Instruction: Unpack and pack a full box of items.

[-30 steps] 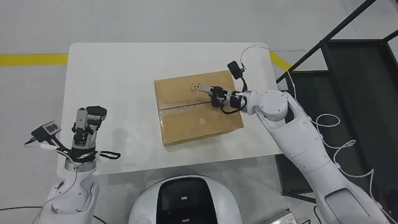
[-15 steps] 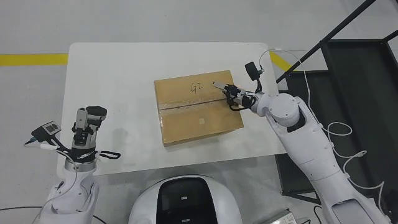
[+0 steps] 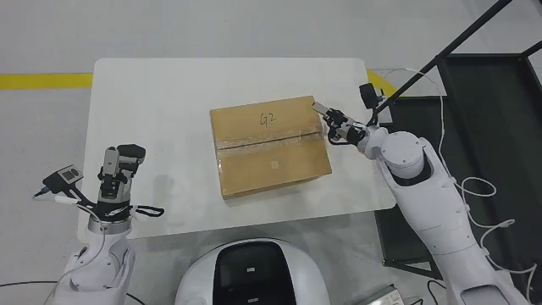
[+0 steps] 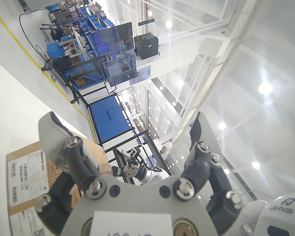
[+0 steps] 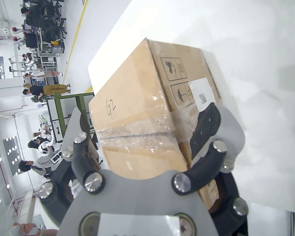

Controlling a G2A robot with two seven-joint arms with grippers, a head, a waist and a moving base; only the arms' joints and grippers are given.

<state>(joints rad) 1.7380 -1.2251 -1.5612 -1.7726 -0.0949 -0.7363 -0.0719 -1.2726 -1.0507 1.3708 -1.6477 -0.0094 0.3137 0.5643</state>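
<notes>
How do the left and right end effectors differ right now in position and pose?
The left end effector is by the table's near-left corner, well away from the box. The right end effector is at the box's right end. The left end effector points up toward the ceiling, while the right end effector aims across at the box. Both are open and hold nothing.

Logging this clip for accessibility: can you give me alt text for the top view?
A closed cardboard box, taped along its middle seam, sits on a white table. The right gripper, open, is at the box's edge on its own side. The left gripper points upward, open, over the table's near corner, apart from the box.
</notes>
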